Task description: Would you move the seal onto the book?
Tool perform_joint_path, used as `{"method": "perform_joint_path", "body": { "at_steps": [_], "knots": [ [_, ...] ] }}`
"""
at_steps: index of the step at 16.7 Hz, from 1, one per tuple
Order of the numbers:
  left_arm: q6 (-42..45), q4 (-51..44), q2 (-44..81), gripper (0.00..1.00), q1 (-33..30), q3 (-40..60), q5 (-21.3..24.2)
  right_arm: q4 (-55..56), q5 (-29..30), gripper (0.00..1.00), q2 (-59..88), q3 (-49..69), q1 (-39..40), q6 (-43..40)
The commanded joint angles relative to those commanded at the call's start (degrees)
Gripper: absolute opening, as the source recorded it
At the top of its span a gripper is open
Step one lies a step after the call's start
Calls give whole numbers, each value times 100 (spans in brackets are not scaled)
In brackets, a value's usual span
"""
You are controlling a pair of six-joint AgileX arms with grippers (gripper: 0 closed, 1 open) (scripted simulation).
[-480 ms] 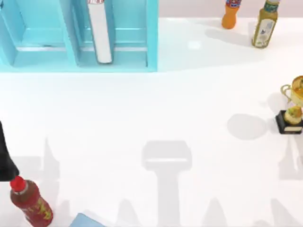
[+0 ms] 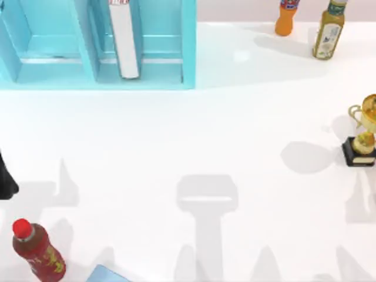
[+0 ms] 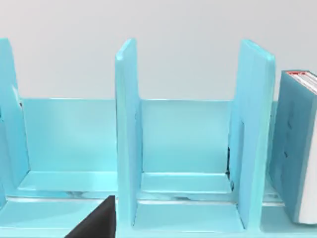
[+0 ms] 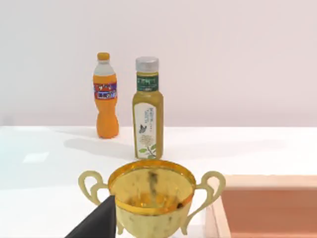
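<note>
The seal is out of view. A dark part of my left gripper (image 2: 4, 181) shows at the table's left edge, above the red-capped brown bottle (image 2: 36, 251). In the left wrist view a black piece of that gripper (image 3: 96, 222) points at the turquoise shelf unit (image 3: 129, 139). A black piece of my right gripper (image 4: 98, 222) hangs just before the gold trophy (image 4: 151, 198) in the right wrist view.
The shelf unit (image 2: 188, 47) fills the back left, with a white-spined blue volume (image 2: 123, 41) upright in it. An orange bottle (image 2: 286, 17) and a green-tea bottle (image 2: 328, 35) stand back right. The trophy (image 2: 364, 138) is at the right edge. A pale-blue corner (image 2: 106, 275) peeks in at the front.
The dark part of my left arm has moved toward the back along the left edge, away from the red-capped bottle. The arm shadows near the front have shifted.
</note>
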Motion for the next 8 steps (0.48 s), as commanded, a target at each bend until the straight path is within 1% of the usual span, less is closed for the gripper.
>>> {"method": "perform_joint_path", "body": {
  "at_steps": [4,8],
  "knots": [
    [18,1256,1762,100,-376,748,-390,0,0,100,0,0,0,0],
    [20,2780,3994,100,-825,1607,-821,0,0,100,0,0,0,0]
  ]
}}
